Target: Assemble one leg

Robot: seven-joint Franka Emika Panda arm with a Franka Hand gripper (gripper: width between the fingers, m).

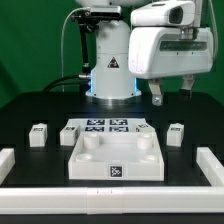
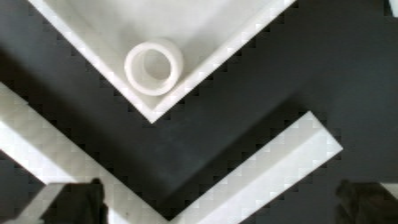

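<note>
Three small white legs with marker tags stand on the black table in the exterior view, two [image 1: 40,135] on the exterior view's left and one [image 1: 177,133] on its right. The large white square part [image 1: 115,157] with round corner sockets lies in front, in the middle. My gripper [image 1: 172,92] hangs high above the table at the exterior view's right, open and empty. In the wrist view the gripper [image 2: 217,205] shows only its two dark fingertips [image 2: 71,202], wide apart. One corner of the square part with a round socket [image 2: 155,67] lies below. No leg shows in the wrist view.
The marker board [image 1: 108,127] lies behind the square part, and another small white block [image 1: 147,130] sits at its right end. White rails border the table on the left [image 1: 10,163], right [image 1: 211,165] and front. A white rail corner [image 2: 267,165] shows in the wrist view. The robot base [image 1: 110,70] stands at the back.
</note>
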